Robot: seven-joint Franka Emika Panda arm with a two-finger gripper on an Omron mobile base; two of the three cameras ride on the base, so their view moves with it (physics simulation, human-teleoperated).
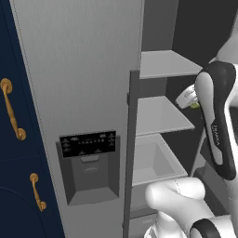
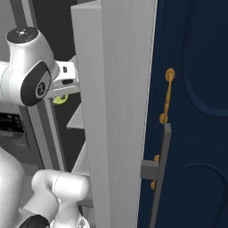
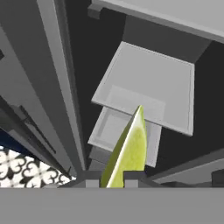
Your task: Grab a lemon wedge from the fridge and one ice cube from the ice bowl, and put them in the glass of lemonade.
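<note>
One lemon wedge (image 3: 127,153), one fridge (image 1: 79,69), two gold handles (image 1: 11,114), two shelves (image 1: 160,114)

Navy cabinet door (image 1: 18,176) at the left of the left base view, bearing two gold handles: an upper one (image 1: 11,109) and a lower one (image 1: 37,191). A patterned black-and-white floor tile (image 3: 26,171) shows at the lower left of the hand view.

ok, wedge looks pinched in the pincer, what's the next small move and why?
Probably pull straight back out of the fridge. The lemon wedge sits between the pincer tips, clear above the shelves, so the pick looks done. The open door stands close beside the arm, so keep the retreat straight.
</note>
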